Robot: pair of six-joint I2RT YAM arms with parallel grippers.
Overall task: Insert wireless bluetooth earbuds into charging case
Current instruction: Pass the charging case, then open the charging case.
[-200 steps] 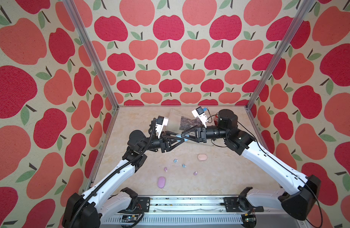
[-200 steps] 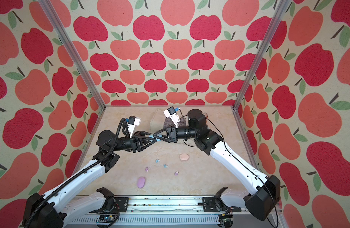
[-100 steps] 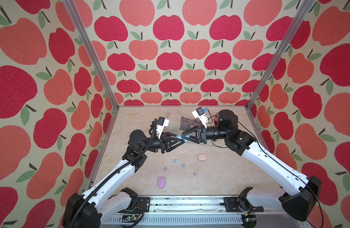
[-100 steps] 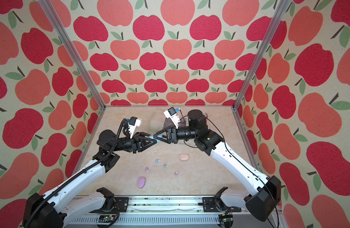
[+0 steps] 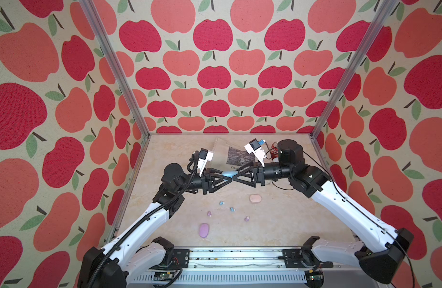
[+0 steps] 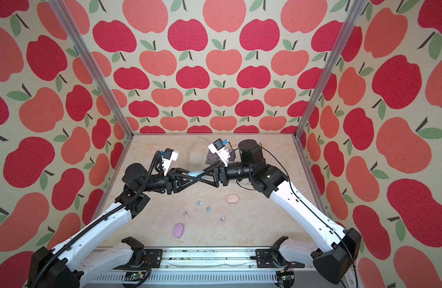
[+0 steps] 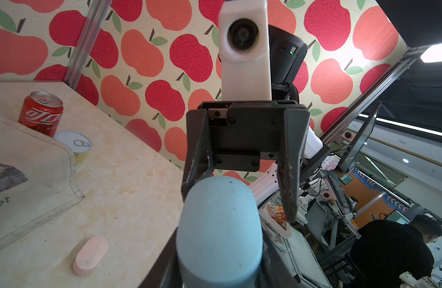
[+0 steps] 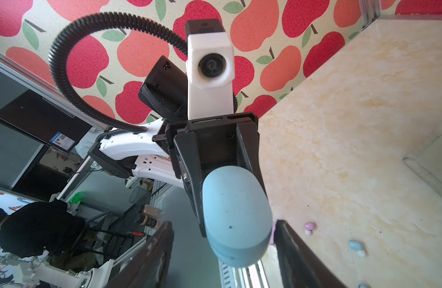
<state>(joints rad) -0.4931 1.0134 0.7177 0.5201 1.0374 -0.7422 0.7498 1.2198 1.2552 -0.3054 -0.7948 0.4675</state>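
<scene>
Pale blue plastic catches the eye first: a light blue oval charging case (image 5: 228,172) hangs in mid-air over the middle of the marbled beige table (image 5: 289,224), where the two arms meet tip to tip. The left gripper (image 5: 223,177) has its fingers clamped on the case's sides. The right gripper (image 5: 238,176) faces it with its fingers (image 8: 150,254) spread, one on each side of the case's end with a gap at each. The lid looks closed, though from this angle I can't be sure.

On the table nearer us lies a tiny light blue bean-shaped earbud (image 5: 221,202), with a second light blue earbud (image 5: 232,209) just to its right. A lilac earbud (image 5: 209,213) sits left of them and a second lilac earbud (image 5: 247,219) to the right. A pale pink oval case (image 5: 255,198) rests right of the blue buds, and a lilac oval case (image 5: 204,230) lies nearest.

At the far right stand a red soda can (image 7: 41,113) and a silver-topped tin (image 7: 74,144), beside a beige cloth with a printed picture and lettering.
</scene>
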